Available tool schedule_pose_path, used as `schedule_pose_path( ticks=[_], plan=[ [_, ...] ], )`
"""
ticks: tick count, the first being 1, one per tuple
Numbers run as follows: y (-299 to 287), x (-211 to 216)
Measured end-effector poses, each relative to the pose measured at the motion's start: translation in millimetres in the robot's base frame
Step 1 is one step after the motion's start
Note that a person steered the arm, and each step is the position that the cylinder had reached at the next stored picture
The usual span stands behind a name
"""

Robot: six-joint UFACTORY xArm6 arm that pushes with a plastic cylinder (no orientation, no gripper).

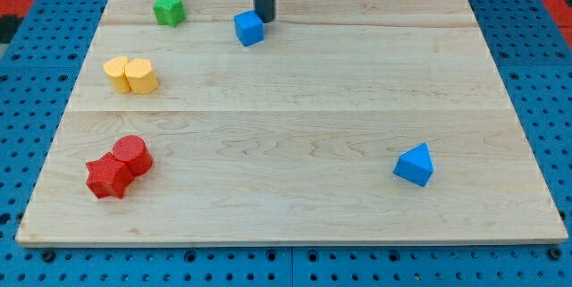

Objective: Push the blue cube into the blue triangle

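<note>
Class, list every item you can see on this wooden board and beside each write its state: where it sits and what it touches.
my tip: just above-right of the blue cube, close or touching
blue cube: top centre, far from the triangle
blue triangle: lower right, alone
green blocks: top left, two touching
yellow blocks: left side, two touching
red blocks: lower left, two touching
wooden board: flat, carrying all blocks

Wooden board [295, 206] carries blue cube [249, 29], blue triangle [415, 164], green, yellow, red blocks.
</note>
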State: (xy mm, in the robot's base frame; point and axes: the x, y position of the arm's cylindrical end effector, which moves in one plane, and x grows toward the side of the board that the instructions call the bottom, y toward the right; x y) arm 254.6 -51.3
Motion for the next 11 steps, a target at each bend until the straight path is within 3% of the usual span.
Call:
schedule_pose_path(
  ticks=[1,2,4,5,7,11],
  plan=[
    [-20.7,8.4],
    [14.5,31.2],
    [-83.4,-7.6],
    [-51.4,44.5],
    [88.5,84.7],
    [132.7,211.2]
  ],
)
